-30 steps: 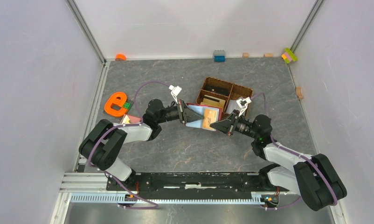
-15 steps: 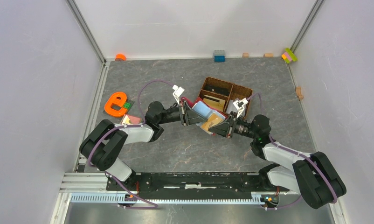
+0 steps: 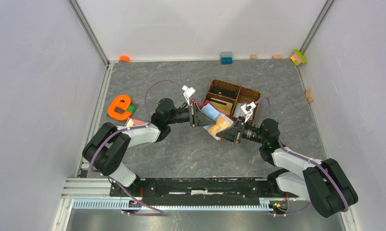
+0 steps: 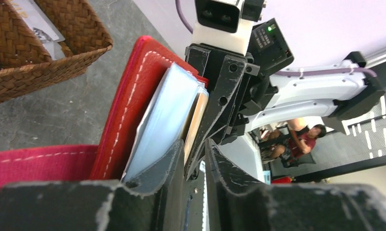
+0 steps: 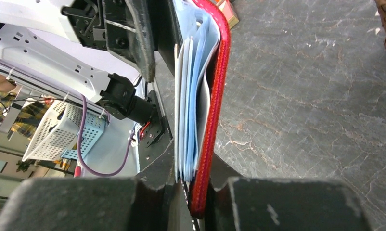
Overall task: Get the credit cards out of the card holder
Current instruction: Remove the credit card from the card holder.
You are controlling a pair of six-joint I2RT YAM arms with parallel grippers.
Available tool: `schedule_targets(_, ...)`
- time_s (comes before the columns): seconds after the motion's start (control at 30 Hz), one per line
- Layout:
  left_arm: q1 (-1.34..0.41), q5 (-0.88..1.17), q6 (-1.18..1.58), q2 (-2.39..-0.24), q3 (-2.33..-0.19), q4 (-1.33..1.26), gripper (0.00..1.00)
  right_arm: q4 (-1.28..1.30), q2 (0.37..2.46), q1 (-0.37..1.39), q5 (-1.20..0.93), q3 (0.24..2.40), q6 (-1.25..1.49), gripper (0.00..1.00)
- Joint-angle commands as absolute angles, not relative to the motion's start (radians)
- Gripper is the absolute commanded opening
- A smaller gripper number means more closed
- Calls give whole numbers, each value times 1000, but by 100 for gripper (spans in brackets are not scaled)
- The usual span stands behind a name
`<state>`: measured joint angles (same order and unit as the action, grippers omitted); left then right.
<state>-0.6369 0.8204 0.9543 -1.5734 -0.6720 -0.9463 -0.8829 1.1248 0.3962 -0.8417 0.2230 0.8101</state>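
Right end effector (image 5: 191, 182) tight on card holder (image 5: 219, 72)

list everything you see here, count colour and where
card holder: one, red, held between both end effectors
credit cards: several, light blue plus tan, tucked in the holder
wicker basket: one, brown, behind the holder, flat items inside
letter e: one, orange, table left
green block: one, green, beside the e
blue block: one, blue, far wall
wooden blocks: three, tan, two at far wall, one at right wall
stacked block: one, pink-green-yellow, far right corner
small piece: one, orange, far left corner
flat piece: one, pinkish, by left arm, unclear what
table: one, grey marbled
left end effector: black, nearly closed, seemingly on a tan card's edge
right end effector: black, clamped on the holder's edge
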Motion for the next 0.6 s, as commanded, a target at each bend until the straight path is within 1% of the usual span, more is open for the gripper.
schedule_targets(0.0, -677, 853, 796, -1531, -718, -702, 35, -952, 1085, 408, -884, 276, 794, 3)
schedule_targets(0.03, -677, 832, 758, -1517, -722, -652, 38, -942, 1077, 407, -884, 279, 788, 3)
schedule_targets(0.07, -678, 807, 723, -1504, -726, -600, 39, -927, 1070, 408, -884, 284, 774, 3)
schedule_targets(0.17, -676, 752, 665, -1476, -739, -496, 39, -881, 1056, 408, -876, 292, 743, 2)
schedule_targets(0.27, -677, 744, 644, -1474, -755, -447, 39, -877, 1051, 408, -877, 293, 741, 3)
schedule_targets(0.33, -678, 721, 609, -1472, -782, -359, 39, -877, 1053, 408, -882, 294, 741, 3)
schedule_targets(0.5, -707, 686, 513, -1462, -833, -210, 39, -912, 1066, 408, -902, 292, 764, 5)
schedule_targets(0.57, -722, 629, 461, -1459, -858, -126, 40, -930, 1070, 408, -907, 288, 776, 5)
